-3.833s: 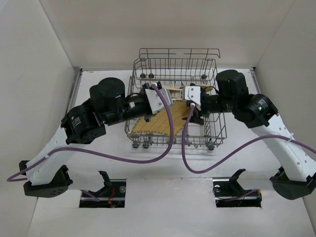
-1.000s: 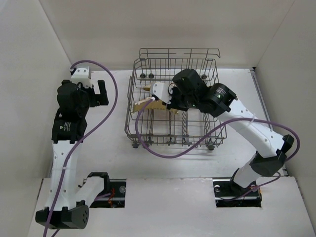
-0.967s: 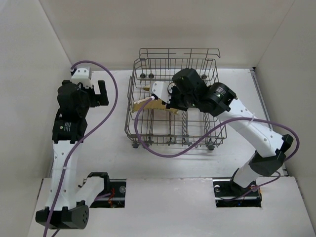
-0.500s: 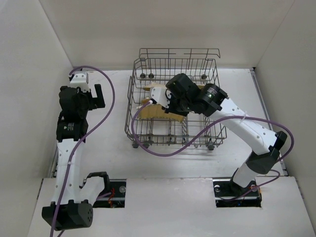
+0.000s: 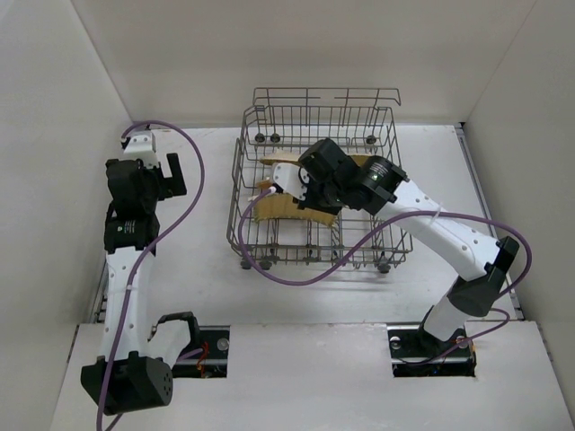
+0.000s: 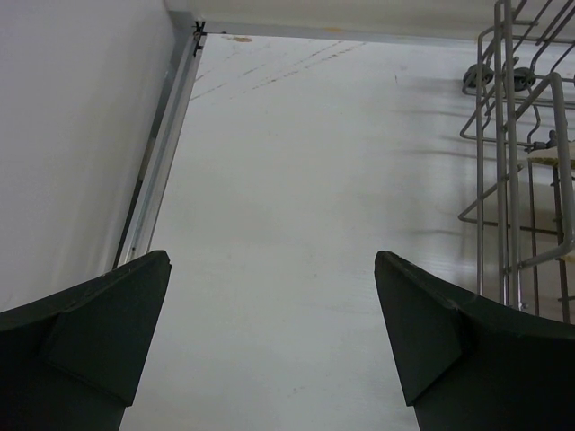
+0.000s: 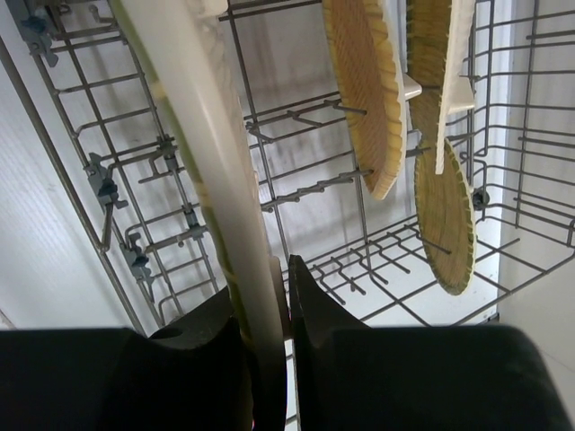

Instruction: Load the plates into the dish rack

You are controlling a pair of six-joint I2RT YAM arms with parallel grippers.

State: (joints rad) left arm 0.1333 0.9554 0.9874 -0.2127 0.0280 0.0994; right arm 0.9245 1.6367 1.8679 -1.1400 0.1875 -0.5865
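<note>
Pale plate [image 7: 208,162] edge-on in R gripper [image 7: 268,296], inside grey wire rack [image 5: 373,126]

A robotics lab test cell, not a kitchen: plain white panel walls [image 5: 54,135] enclose a flat white desk [image 5: 296,377]. The white-and-black left arm [image 5: 126,278] and right arm [image 5: 449,238] are bolted along the frame's bottom edge, trailing purple cables [image 5: 296,282] (a grey metal wire dish rack [image 5: 323,121] at upper centre is the household touch).

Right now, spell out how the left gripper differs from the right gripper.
The left gripper is open and empty; the right gripper is shut on the edge of a pale plate. The left hangs over the table beside the dish rack; the right reaches into it. Both have dark fingers.
</note>
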